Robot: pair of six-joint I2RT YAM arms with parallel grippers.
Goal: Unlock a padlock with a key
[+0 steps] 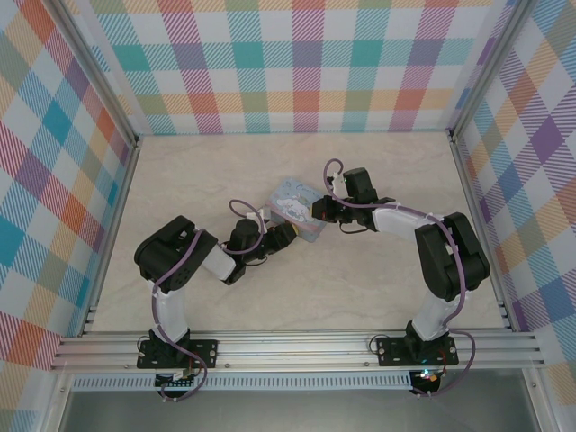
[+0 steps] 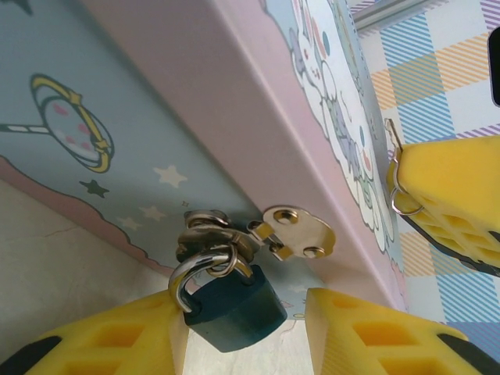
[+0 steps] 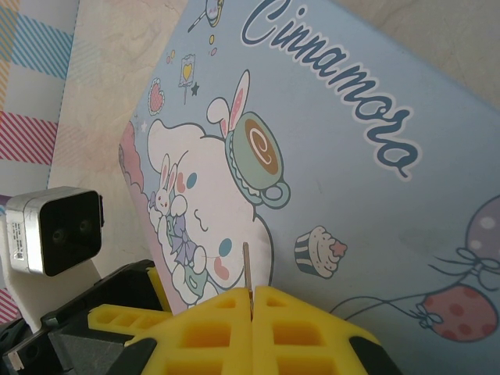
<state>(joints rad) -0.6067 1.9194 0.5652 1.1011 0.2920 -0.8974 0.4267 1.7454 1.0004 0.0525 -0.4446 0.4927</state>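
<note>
Top looks down; both wrist cameras hug the tin [image 1: 295,202]

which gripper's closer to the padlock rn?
Left. The left gripper straddles the padlock hanging on the side of the tin. The right gripper sits over the lid, shut on the key.

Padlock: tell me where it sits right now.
In the left wrist view, low and centre, the padlock hangs from the tin's clasp, between the yellow fingers of the left gripper.
</note>
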